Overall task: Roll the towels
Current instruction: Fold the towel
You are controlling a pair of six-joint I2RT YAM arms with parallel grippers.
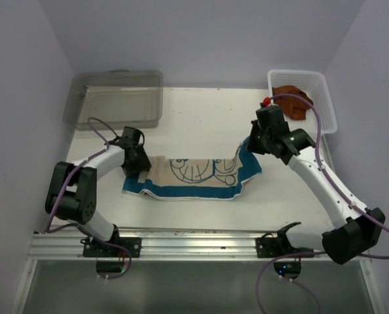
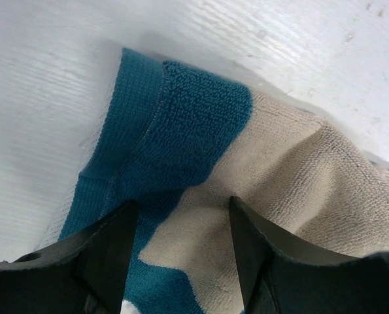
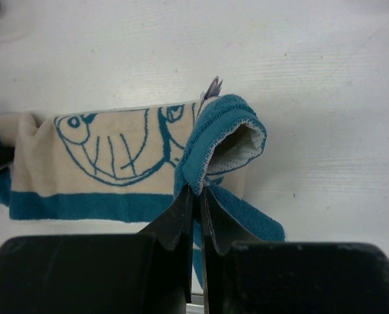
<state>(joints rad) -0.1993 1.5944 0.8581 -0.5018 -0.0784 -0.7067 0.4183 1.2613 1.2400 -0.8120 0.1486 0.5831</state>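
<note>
The cream towel (image 1: 194,173) with blue edges and a blue drawing lies in a long strip across the middle of the table. My left gripper (image 1: 136,163) is at its left end. In the left wrist view this gripper (image 2: 182,201) is open, its fingers spread just over the cream and blue cloth (image 2: 292,163). My right gripper (image 1: 250,145) is at the right end. In the right wrist view it (image 3: 198,188) is shut on the blue edge, which is raised and curled over the rest of the towel (image 3: 109,147). The rust-brown towel (image 1: 292,98) lies bunched in the basket.
A white mesh basket (image 1: 328,108) stands at the back right corner. A clear plastic bin (image 1: 116,98) stands at the back left. A metal rail (image 1: 194,242) runs along the near edge between the arm bases. Walls close in on both sides.
</note>
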